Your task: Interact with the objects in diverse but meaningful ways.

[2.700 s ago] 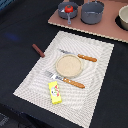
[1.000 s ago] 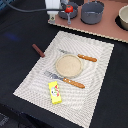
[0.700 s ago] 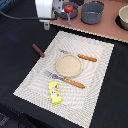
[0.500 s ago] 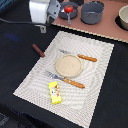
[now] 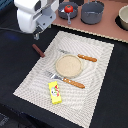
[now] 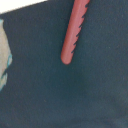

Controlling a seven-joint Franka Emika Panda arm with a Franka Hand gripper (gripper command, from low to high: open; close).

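Note:
My white gripper [image 5: 36, 35] hangs over the dark table near the mat's far-left corner, just above and behind the dark brown stick [image 5: 38, 50]. Its fingers are too blurred to show any gap between them. In the wrist view the stick [image 6: 74, 30] looks reddish with a notched edge, lying on the dark cloth, and one fingertip shows at the left edge. A yellow packet [image 5: 55, 92] with red print lies on the mat's near side. A red tomato-like ball [image 5: 68, 8] sits in a small grey pot at the back.
A round tan plate [image 5: 68, 65] sits mid-mat on the striped placemat [image 5: 100, 75], with wooden-handled cutlery [image 5: 87, 58] behind it and another piece [image 5: 73, 83] in front. A larger grey pot [image 5: 92, 11] and a bowl [image 5: 123, 17] stand on the tan board at the back.
The arm has come into view from the back and swept toward the exterior view's left and forward, ending above the brown stick. Nothing on the mat has moved.

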